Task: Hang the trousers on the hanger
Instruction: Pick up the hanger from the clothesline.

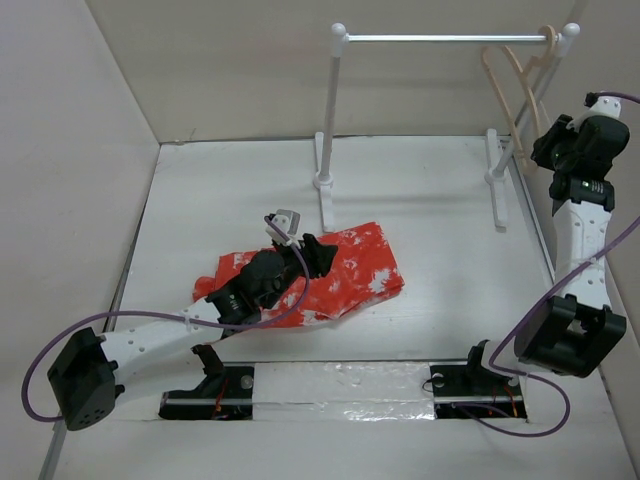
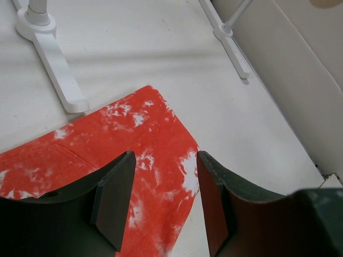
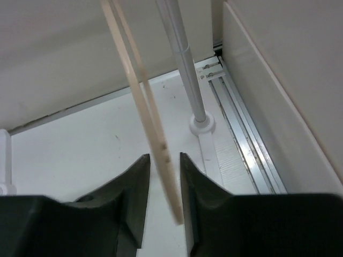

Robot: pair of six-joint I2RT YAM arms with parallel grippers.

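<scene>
The red-orange trousers (image 1: 355,270) with white blotches lie crumpled on the table, left of the middle. My left gripper (image 1: 320,254) hovers well above them. In the left wrist view it (image 2: 163,201) stands open over the right edge of the trousers (image 2: 134,134), with nothing gripped. The pale beige hanger (image 1: 506,85) hangs by its hook at the right end of the rack bar. My right gripper (image 1: 543,150) is raised beside it. In the right wrist view the hanger's thin arm (image 3: 153,123) runs between the fingers of the right gripper (image 3: 163,201), which is open with a narrow gap still showing.
A white rack with a metal bar (image 1: 445,39) stands at the back on two posts (image 1: 335,110) with long feet (image 2: 53,64). The right post (image 3: 182,69) stands close behind the hanger. Walls enclose the table, and a metal rail (image 3: 252,155) runs along the right wall.
</scene>
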